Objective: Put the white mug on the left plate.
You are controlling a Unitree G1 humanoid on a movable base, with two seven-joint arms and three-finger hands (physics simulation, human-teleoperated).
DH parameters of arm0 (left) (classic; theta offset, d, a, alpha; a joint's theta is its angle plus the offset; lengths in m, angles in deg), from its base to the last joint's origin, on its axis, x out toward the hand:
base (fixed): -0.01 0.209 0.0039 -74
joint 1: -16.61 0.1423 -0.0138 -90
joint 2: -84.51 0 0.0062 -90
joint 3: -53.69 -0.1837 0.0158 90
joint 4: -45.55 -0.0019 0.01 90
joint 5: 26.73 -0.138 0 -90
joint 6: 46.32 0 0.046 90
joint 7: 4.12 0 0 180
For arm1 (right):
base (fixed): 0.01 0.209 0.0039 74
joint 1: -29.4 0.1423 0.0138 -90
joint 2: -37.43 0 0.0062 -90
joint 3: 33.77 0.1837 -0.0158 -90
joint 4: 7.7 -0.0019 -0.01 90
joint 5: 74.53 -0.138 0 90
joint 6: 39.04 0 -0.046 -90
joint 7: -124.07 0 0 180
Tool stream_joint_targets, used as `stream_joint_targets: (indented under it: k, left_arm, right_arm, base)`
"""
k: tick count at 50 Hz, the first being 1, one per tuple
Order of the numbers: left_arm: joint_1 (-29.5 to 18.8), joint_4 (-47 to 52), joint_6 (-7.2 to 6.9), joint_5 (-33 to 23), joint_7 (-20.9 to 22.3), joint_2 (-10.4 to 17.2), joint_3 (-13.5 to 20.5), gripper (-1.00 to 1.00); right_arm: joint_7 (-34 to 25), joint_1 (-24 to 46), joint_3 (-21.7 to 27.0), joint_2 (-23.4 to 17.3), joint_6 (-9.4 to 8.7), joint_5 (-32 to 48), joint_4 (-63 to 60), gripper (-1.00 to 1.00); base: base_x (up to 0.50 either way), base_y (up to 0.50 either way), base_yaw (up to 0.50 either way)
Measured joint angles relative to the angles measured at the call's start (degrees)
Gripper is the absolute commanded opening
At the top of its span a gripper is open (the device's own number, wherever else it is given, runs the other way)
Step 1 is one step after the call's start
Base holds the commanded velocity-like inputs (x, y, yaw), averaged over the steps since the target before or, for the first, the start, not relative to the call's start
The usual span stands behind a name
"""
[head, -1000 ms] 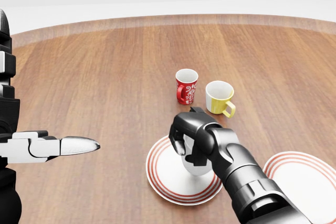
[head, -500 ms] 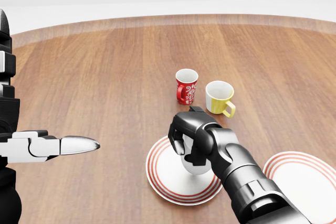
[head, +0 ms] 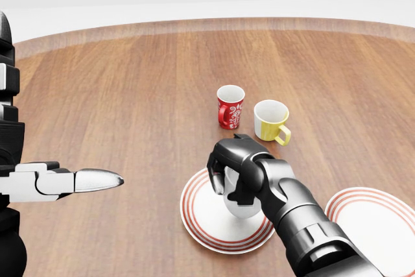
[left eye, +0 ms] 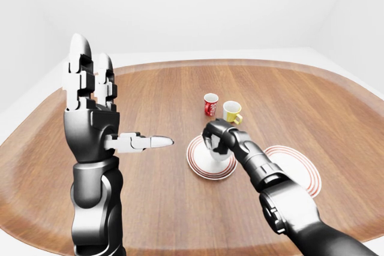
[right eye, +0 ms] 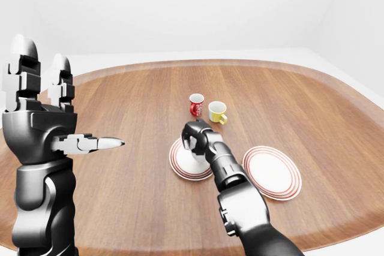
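The right hand (head: 235,174) is wrapping its dark fingers round the white mug (head: 241,208), which is sitting upright on the left plate (head: 201,220) — only the mug's lower body and a strip of its side are showing below and between the fingers, so the rim and handle can't be made out. In the head view the hand and mug are occupying the plate's centre, w/ the red-ringed rim showing bare from about 6 to 10 o'clock around the mug. Whether the mug's base is fully touching the plate can't be told for sure, though it's looking seated.

The right plate (head: 379,225) is lying at roughly 3 o'clock from the left one, near but apart, partly cut off by the picture's bottom-right corner. At about 12 o'clock from the left plate, the red mug (head: 229,106) is standing upright; just beside it, at its 3 o'clock, the yellow mug (head: 270,120) is standing w/ its handle pointing toward 4 o'clock.

The left hand (left eye: 93,109) is being held up well apart from everything — fingers close together and straight up, thumb sticking out toward 3 o'clock, gripping nothing. All of it is resting on or hovering over the round wooden table (head: 130,95).
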Motion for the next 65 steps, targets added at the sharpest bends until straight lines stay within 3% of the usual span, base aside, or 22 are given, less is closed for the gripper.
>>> stream_joint_targets:
  k: [1,38,53,55,60,65]
  left_arm:
    - [0.01,0.00,0.00,0.00,0.00,0.00,0.00,1.00]
    - [0.25,-0.15,0.00,-0.13,0.06,-0.12,-0.12,1.00]
    - [0.22,-0.24,0.00,-0.16,0.08,-0.13,-0.14,1.00]
    - [0.19,-0.25,0.00,-0.15,0.07,-0.12,-0.13,1.00]
    - [0.10,-0.25,0.00,-0.11,0.05,-0.09,-0.08,1.00]
    - [-0.02,-0.22,0.00,-0.04,0.01,-0.04,0.01,1.00]
  right_arm:
    - [-0.01,0.00,0.02,0.00,0.00,-0.11,0.00,1.00]
    - [-0.93,-0.48,-0.04,-0.32,0.00,-1.89,-1.63,1.00]
    - [-9.01,-3.78,0.57,-0.14,-0.05,-1.54,-17.33,1.00]
    - [-11.44,-4.35,0.94,0.15,-0.69,-2.27,-20.93,1.00]
    - [-18.29,-5.17,1.99,1.53,-5.99,-6.83,-30.38,1.00]
    - [-20.96,-5.27,2.38,1.95,-9.16,-11.78,-34.69,1.00]
  base:
    - [0.00,0.00,0.00]
    - [0.00,0.00,0.00]
    - [0.00,0.00,0.00]
    - [0.00,0.00,0.00]
    - [0.00,0.00,0.00]
    - [0.00,0.00,0.00]
